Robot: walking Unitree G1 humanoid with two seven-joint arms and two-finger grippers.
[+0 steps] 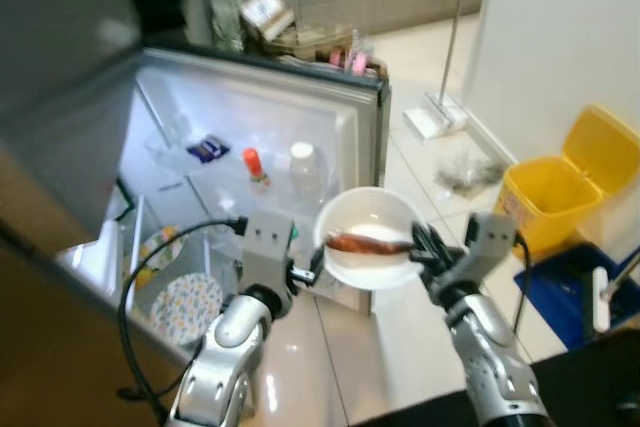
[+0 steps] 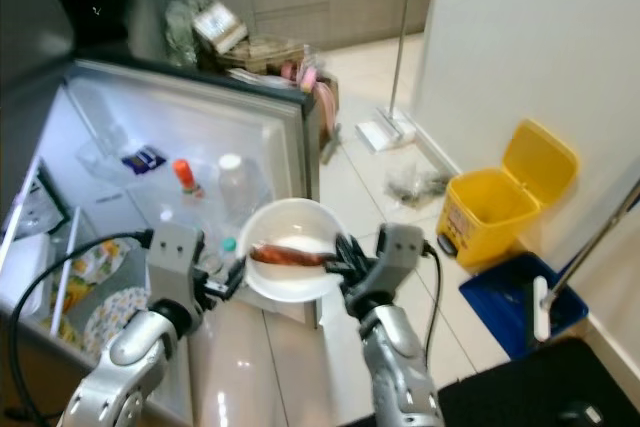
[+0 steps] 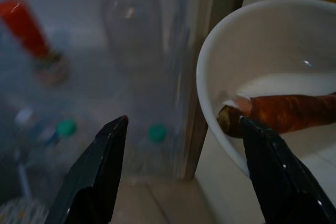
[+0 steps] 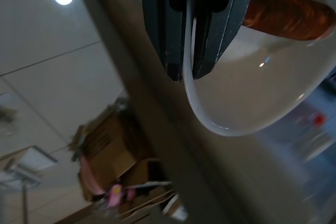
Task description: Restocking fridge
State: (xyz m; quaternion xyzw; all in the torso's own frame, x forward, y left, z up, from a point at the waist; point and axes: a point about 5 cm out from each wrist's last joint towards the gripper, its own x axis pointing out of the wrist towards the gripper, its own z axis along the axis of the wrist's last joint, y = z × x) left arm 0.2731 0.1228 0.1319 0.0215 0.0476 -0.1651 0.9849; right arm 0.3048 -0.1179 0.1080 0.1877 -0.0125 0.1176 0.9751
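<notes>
A white bowl (image 1: 368, 217) with a reddish-brown sausage (image 1: 366, 243) in it hangs in front of the open fridge door (image 1: 262, 137). My right gripper (image 1: 420, 247) is shut on the bowl's right rim; in the right wrist view its fingers (image 4: 210, 19) pinch the rim of the bowl (image 4: 252, 87). Just left of the bowl, my left gripper (image 1: 305, 272) stands open, and in its wrist view the fingers (image 3: 100, 171) straddle the bowl (image 3: 247, 61) edge and the sausage (image 3: 283, 114) without touching.
The door shelves hold a red-capped bottle (image 1: 254, 167), a clear bottle (image 1: 304, 169) and a blue packet (image 1: 207, 148). Patterned plates (image 1: 186, 305) lie low in the fridge. A yellow bin (image 1: 565, 187) and blue mat (image 1: 575, 292) are at the right; a mop (image 1: 440, 112) stands behind.
</notes>
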